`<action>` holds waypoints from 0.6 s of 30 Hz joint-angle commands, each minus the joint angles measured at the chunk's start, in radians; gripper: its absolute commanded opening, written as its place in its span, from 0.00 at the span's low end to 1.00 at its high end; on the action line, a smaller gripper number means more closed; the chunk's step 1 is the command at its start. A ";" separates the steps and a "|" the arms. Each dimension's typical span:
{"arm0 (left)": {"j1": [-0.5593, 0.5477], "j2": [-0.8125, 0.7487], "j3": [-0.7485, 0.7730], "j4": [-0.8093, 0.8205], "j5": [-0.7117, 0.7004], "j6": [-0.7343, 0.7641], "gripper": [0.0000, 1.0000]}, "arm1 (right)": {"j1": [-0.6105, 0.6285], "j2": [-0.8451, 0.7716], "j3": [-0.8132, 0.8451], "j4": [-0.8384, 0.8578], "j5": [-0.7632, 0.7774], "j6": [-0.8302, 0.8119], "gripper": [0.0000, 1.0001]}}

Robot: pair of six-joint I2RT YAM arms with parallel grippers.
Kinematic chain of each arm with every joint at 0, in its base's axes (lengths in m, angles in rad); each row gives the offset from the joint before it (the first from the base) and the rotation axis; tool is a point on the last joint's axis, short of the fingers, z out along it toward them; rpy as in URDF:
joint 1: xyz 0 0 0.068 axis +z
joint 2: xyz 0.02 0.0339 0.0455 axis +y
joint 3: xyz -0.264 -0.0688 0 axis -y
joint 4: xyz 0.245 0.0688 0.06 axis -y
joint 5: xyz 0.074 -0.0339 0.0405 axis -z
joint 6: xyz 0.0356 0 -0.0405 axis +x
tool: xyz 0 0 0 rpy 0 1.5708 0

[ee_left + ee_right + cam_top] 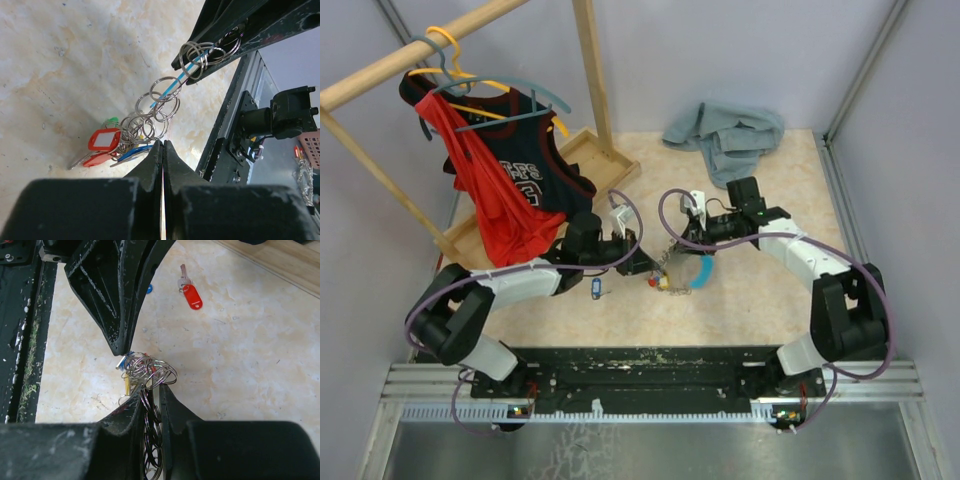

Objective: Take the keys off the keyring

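We stretch our left arm (510, 280) and right arm (800, 255) inward, low, tips near each other. Left gripper (162, 146): fingers pressed tight together. Right gripper (152, 392): fingers a sliver apart, pinching the keyring (151, 412).

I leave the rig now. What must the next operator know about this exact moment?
Left pincer: shut, tips at the bunch of keys; whether it grips one is unclear.
Right pincer: shut on the keyring.
Done: a red-tagged key and a blue-tagged key lie loose on the table.
To do: take the other keys off the rings.
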 commanded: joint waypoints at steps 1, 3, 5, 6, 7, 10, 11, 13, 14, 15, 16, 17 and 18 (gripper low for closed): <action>0.010 0.033 0.032 0.048 0.055 -0.030 0.00 | 0.004 0.030 -0.001 0.067 -0.013 0.000 0.00; 0.010 0.045 0.032 0.053 0.054 -0.036 0.00 | 0.005 0.045 -0.001 0.071 -0.008 0.002 0.00; 0.010 0.051 0.032 0.054 0.041 -0.037 0.00 | 0.007 0.053 -0.001 0.071 -0.007 0.003 0.00; 0.011 0.051 0.030 0.052 0.030 -0.036 0.00 | 0.006 0.056 0.000 0.071 -0.005 0.004 0.00; 0.011 0.050 0.028 0.050 0.020 -0.033 0.00 | 0.007 0.058 0.001 0.072 -0.004 0.005 0.00; 0.011 0.043 0.019 0.050 -0.005 -0.026 0.00 | 0.007 0.060 0.000 0.080 -0.001 0.016 0.00; 0.012 0.040 0.016 0.051 -0.009 -0.026 0.00 | 0.007 0.060 0.000 0.084 0.001 0.020 0.00; 0.012 0.036 0.010 0.056 -0.019 -0.027 0.00 | 0.006 0.061 -0.001 0.090 0.004 0.029 0.00; 0.013 0.033 0.007 0.058 -0.021 -0.029 0.00 | 0.007 0.062 -0.001 0.096 0.005 0.035 0.00; 0.016 0.031 0.003 0.064 -0.023 -0.032 0.00 | 0.007 0.063 -0.003 0.101 0.007 0.042 0.00; 0.017 0.028 -0.001 0.069 -0.024 -0.037 0.00 | 0.007 0.064 -0.004 0.106 0.010 0.049 0.00; 0.019 0.025 -0.005 0.074 -0.023 -0.040 0.00 | 0.007 0.066 -0.003 0.109 0.012 0.055 0.02; 0.022 0.023 -0.009 0.079 -0.018 -0.046 0.00 | 0.007 0.067 -0.004 0.111 0.015 0.059 0.03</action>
